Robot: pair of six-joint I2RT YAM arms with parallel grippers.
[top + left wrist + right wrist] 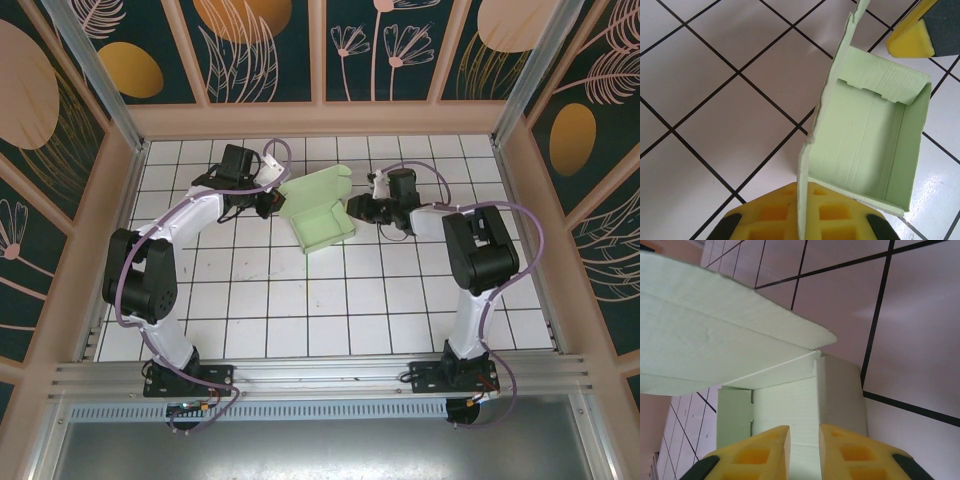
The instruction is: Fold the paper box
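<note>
- Plainly, the paper box [318, 210] stands half-formed on the tiled table [300, 310] between the 2 grippers, with its side walls up and its lid flap [318, 182] raised and open.
- The left gripper [268, 203] is clamped tight on the lid flap's left edge. In the left wrist view the thin card edge rises from between its yellow pads [840, 215], and the box's hollow lies just ahead and to the right of them.
- The right gripper [354, 210] shows a narrow gap, with the box's right wall directly ahead of its fingers [765, 452]. I cannot tell whether they press the card.
- The step in hand looks like holding the lid flap while the right gripper works at the box's right wall.
- Next, 1 gripper likely needs to hold firm while the other tips the lid flap down and tucks it. That calls for a gentle touch, since thin card may buckle.
</note>
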